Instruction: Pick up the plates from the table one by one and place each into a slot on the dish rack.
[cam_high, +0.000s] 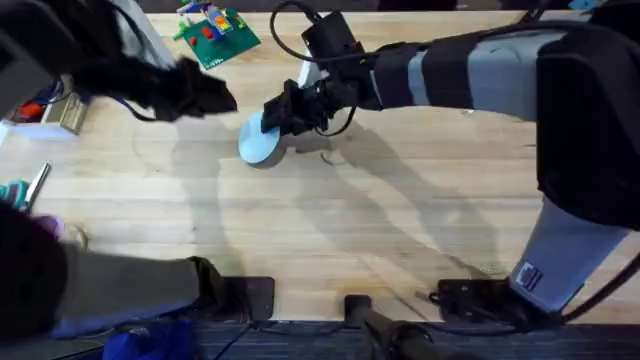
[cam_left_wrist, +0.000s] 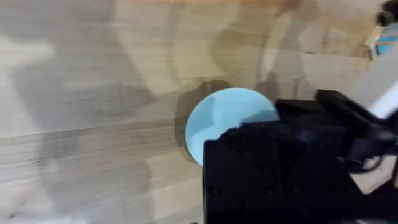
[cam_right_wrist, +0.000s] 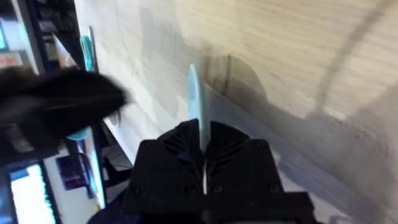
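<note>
One pale sky-blue plate (cam_high: 257, 143) is off the flat, clamped on edge by the right gripper (cam_high: 283, 113) above the middle of the far part of the desk (cam_high: 380, 230). From the right wrist camera the plate (cam_right_wrist: 195, 106) shows as a thin upright blade running straight between the two black fingers (cam_right_wrist: 168, 146), which are pressed against its faces, so the right gripper (cam_right_wrist: 203, 140) is pinching the plate by its rim. The left wrist view looks down on the same plate (cam_left_wrist: 221, 121) as a light blue disc with its shadow on the wooden desk (cam_left_wrist: 93, 93), the black body of the left gripper (cam_left_wrist: 280, 168) covering its lower right part.

The right arm (cam_high: 470, 70) stretches from the lower right base across the desk to the plate. The left gripper (cam_high: 205, 95) hangs dark and blurred just left of the plate, apart from it; its fingers are together.

A green toy-brick baseplate (cam_high: 215, 35) with red and yellow pieces lies at the far edge of the desk, beyond both grippers.
</note>
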